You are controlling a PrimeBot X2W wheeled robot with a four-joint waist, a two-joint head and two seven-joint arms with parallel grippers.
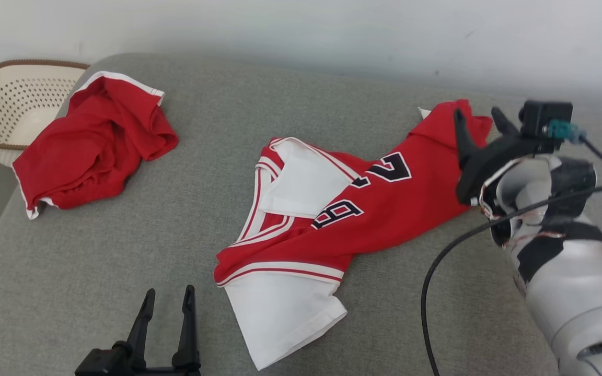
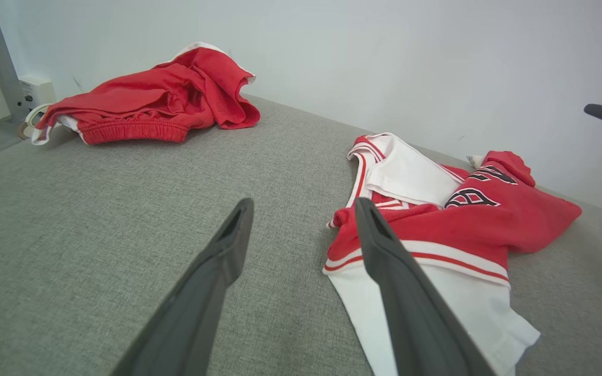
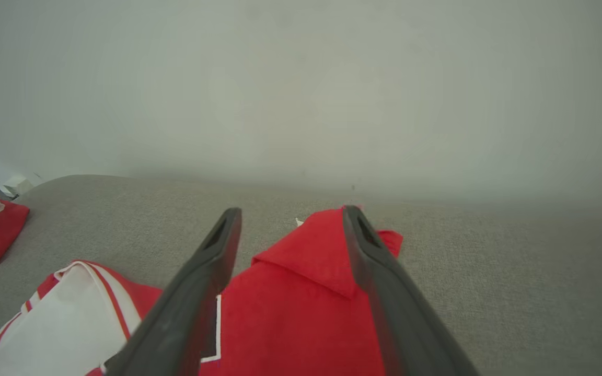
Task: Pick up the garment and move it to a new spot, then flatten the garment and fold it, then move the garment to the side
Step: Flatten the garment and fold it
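Red jersey [image 1: 363,209] lies crumpled mid-cushion [image 1: 123,250]. At 3 o'clock the right hand [image 1: 477,117] is spread wide at its corner, gripping nothing. At 7 o'clock the left hand [image 1: 170,290] is wide open and empty.

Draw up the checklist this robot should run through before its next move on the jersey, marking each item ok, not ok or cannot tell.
1. Right gripper open, pinching no cloth: ok; its fingers stand apart over the jersey's far red end.
2. Left gripper open and off the cloth: ok.
3. Jersey lying flat for folding: not ok; it is twisted and bunched, with white parts turned out.
4. Jersey apart from the red shorts: ok; bare grey cushion lies between them.
5. Right arm's black cable clear of the jersey: cannot tell; it loops close beside the red edge.
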